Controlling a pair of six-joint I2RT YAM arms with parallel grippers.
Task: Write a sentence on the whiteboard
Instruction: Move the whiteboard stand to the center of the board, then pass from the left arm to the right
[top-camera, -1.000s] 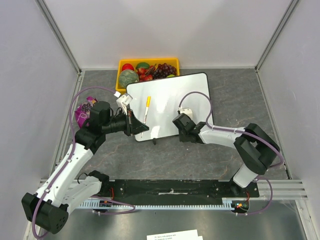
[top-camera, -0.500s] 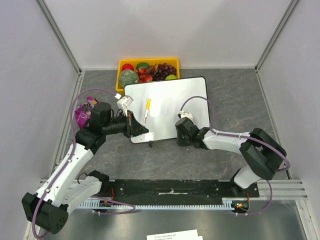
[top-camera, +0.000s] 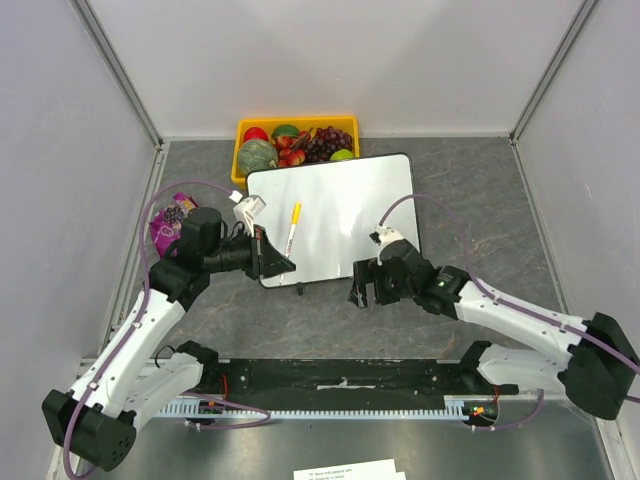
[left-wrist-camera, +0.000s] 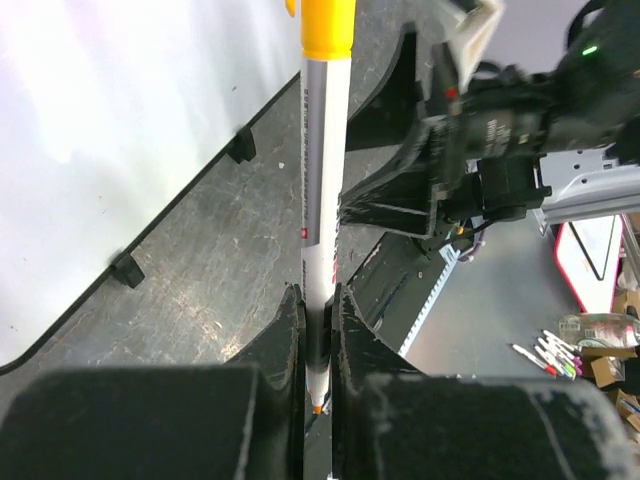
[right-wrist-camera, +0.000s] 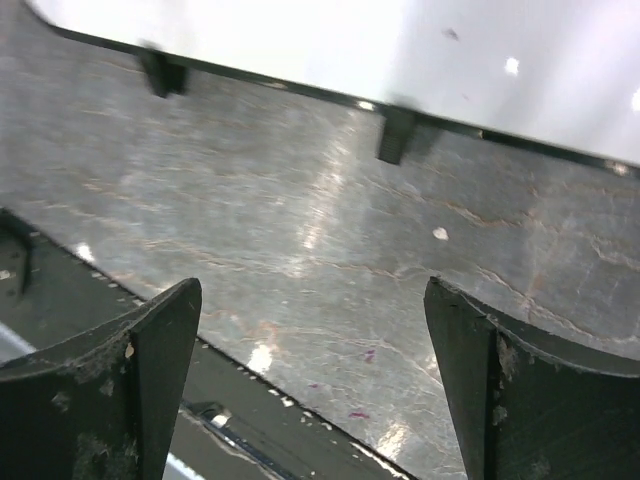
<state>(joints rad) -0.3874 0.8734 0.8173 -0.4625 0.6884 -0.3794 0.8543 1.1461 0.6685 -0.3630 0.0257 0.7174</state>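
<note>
The whiteboard (top-camera: 340, 205) lies flat in the middle of the table, its near edge seen in the left wrist view (left-wrist-camera: 100, 120) and right wrist view (right-wrist-camera: 420, 40). No sentence shows on its white face. My left gripper (top-camera: 274, 260) is shut on a white marker (top-camera: 292, 228) with a yellow end, at the board's near left corner. Between the jaws (left-wrist-camera: 317, 295) the marker (left-wrist-camera: 322, 170) points away, its orange tip toward the wrist. My right gripper (top-camera: 364, 291) stands open and empty over bare table (right-wrist-camera: 311, 285), just off the board's near edge.
A yellow tray (top-camera: 243, 128) of fruit sits behind the board's far left corner. A purple packet (top-camera: 165, 232) lies left of the left arm. Small black feet (right-wrist-camera: 394, 132) stick out under the board's near edge. A black rail (top-camera: 340, 375) runs along the table's near side.
My right gripper has opened wide, let go of the board's near edge and drawn back toward me. The board has shifted slightly left and settled. The left gripper still grips the marker.
</note>
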